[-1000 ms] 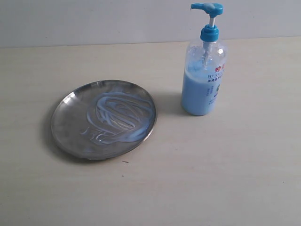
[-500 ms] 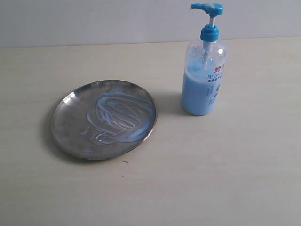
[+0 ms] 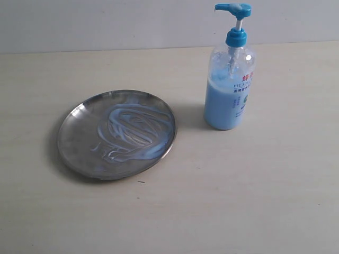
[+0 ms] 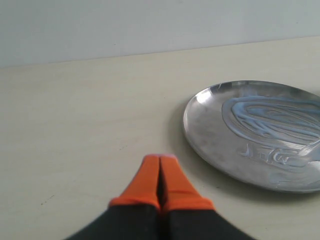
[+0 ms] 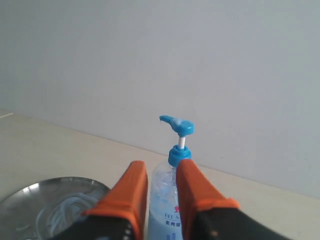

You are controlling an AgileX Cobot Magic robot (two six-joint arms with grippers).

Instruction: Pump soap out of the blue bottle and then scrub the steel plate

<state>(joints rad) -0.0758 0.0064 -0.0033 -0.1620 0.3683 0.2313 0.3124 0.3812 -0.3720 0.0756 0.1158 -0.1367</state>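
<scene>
While both hands hang back empty, left hand (image 4: 160, 165) pinched shut near the steel plate (image 3: 74, 153), right hand (image 5: 162, 172) partly open short of the blue bottle (image 3: 226, 100) beside that plate, I worry: soap (image 3: 132, 129) smears the plate, so scrubbing may skate it across the worktop (image 3: 238, 201).

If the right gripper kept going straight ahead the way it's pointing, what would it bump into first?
Probably the blue bottle: it stands straight ahead of the right gripper, showing between its fingers. How far off is hard to tell. The steel plate lies off to one side.
</scene>
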